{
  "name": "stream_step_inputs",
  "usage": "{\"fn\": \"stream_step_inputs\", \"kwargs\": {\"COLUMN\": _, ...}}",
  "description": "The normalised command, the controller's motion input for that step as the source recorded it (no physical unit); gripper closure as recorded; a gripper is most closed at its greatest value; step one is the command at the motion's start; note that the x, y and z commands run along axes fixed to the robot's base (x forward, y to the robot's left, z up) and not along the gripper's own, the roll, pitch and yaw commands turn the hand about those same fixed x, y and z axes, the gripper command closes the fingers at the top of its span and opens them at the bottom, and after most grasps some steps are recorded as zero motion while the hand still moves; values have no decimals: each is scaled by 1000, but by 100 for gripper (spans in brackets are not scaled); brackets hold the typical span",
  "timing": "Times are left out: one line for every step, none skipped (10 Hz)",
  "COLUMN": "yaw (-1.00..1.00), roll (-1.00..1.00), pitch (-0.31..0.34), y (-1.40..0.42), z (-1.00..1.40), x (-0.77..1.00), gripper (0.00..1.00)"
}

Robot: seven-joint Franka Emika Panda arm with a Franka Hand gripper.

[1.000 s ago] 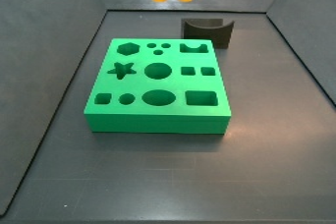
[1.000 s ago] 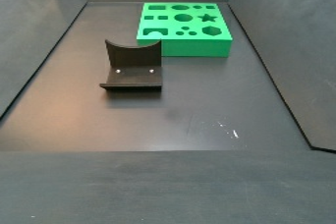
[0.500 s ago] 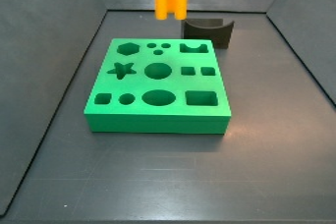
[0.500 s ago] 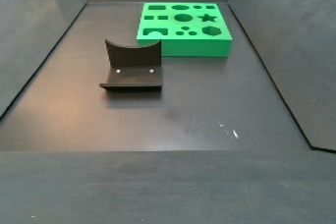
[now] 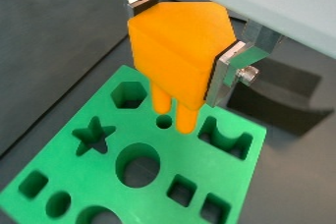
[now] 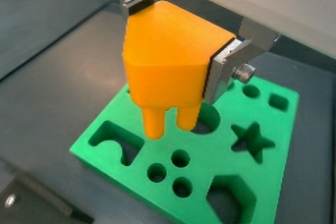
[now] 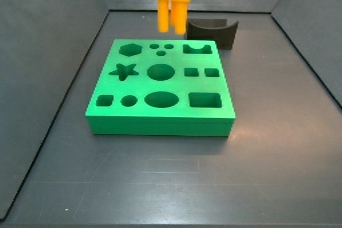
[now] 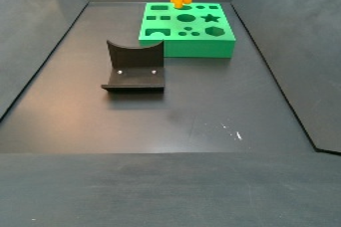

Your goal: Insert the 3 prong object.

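Holding 3 prong object (image 6: pixel 171 61), claw (image 6: pixel 184 41) above green block (image 6: pixel 197 144).

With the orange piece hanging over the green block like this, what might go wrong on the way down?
1. The gripper holds the 3 prong object above the green block, prongs down. The small round holes look a close fit, so a slight offset could land the prongs on the block's top face.
2. The silver fingers clamp only the body's sides; a jammed prong might tilt the piece in the grasp.
3. The dark grey curved block sits just behind the green block, near the descent path.
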Motion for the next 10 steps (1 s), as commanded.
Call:
{"fn": "stream_step_inputs", "kwargs": {"yaw": -911, "roll": 0, "pitch": -66, "y": 126, "z": -246, "x": 0, "gripper": 100}}
{"fn": "stream_step_inputs", "kwargs": {"yaw": -283, "roll": 0, "pitch": -63, "y": 677, "z": -223, "x": -251, "gripper": 100}}
{"fn": "stream_step_inputs", "kwargs": {"yaw": -117, "roll": 0, "pitch": -70, "y": 797, "z": -197, "x": -326, "gripper": 100}}
{"fn": "stream_step_inputs", "kwargs": {"yaw": -97, "roll": 0, "pitch": -74, "y": 794, "z": -166, "x": -394, "gripper": 100}}
{"fn": "stream_step_inputs", "kwargs": {"yaw": -774, "roll": 0, "pitch": -63, "y": 140, "z": -137, "x": -409, "gripper": 100}}
{"fn": "stream_step_inputs", "kwargs": {"yaw": -940, "roll": 0, "pitch": -67, "y": 0, "z": -154, "x": -206, "gripper": 100}}
{"fn": "stream_step_inputs", "kwargs": {"yaw": -1000, "roll": 0, "pitch": -47, "y": 0, "z": -134, "x": 0, "gripper": 100}}
{"fn": "stream_step_inputs", "kwargs": {"yaw": -1000, "roll": -16, "pitch": -61, "y": 0, "z": -74, "x": 0, "gripper": 100}}
{"fn": "stream_step_inputs", "kwargs": {"yaw": -920, "roll": -43, "pitch": -134, "y": -106, "z": -226, "x": 49, "gripper": 100}}
{"fn": "stream_step_inputs", "kwargs": {"yaw": -749, "roll": -7, "pitch": -156, "y": -266, "z": -460, "x": 111, "gripper": 100}}
